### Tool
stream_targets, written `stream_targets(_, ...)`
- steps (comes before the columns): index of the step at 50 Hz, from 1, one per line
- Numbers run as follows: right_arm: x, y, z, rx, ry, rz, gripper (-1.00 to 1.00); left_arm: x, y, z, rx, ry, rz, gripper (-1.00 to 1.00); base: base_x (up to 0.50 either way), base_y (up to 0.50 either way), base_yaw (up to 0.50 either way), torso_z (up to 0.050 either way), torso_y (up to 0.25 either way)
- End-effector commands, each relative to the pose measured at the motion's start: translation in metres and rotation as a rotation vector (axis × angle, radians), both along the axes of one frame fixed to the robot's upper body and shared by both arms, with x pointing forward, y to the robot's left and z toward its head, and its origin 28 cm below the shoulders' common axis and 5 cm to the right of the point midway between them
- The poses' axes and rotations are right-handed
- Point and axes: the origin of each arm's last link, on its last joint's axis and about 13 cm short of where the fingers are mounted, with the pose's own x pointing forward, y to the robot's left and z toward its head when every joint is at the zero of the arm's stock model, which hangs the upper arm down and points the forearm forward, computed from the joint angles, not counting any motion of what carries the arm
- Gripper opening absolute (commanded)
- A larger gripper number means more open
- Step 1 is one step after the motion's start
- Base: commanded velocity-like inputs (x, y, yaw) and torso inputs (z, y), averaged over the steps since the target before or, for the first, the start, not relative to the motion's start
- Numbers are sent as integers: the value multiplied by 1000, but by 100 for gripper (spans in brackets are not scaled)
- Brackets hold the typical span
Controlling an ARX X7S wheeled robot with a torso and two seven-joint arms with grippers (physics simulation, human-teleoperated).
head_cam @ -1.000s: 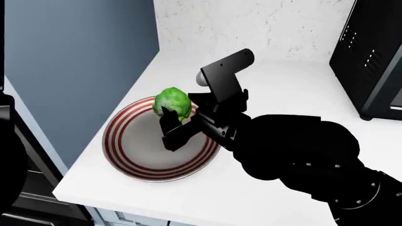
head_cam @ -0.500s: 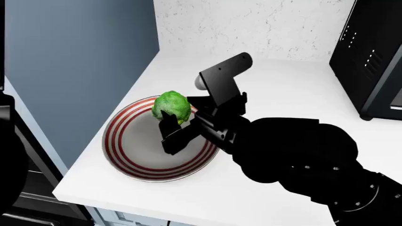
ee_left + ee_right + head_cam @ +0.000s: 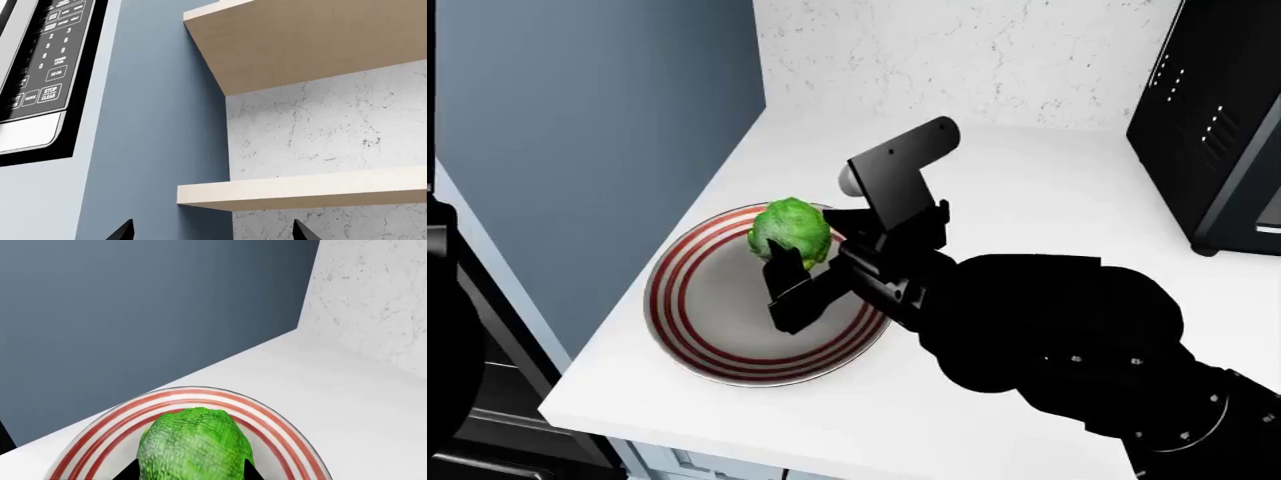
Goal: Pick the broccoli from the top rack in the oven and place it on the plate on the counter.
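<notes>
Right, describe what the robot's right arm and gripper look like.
The right arm is bulky, rounded and matte black all over, with small pale screw dots along its lower segment. The right gripper is black too, with flat, angular jaws. A black boxy bracket rises from the wrist, carrying a grey cylindrical piece. No cables or markings show.

Head above plate (image 3: 714, 330) (wrist closer)

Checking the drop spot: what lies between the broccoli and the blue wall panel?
In the right wrist view, only the plate's striped rim and bare counter lie between the broccoli and the blue wall panel.
</notes>
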Motion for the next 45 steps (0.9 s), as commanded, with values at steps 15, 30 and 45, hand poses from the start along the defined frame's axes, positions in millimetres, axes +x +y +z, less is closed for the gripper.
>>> stream_targets(15,2,0,2,-33,-14,-4,100,-1,0,1,1,-3,1,100,0,0,0,0,0)
stream_targets(30,2,0,2,-30,-14,-1,100,-2,0,1,1,-6,2,100,0,0,0,0,0)
stream_targets(45,1,-1,5,-24,-13,-1,100,-2,1,0,-3,-5,3,100,0,0,0,0,0)
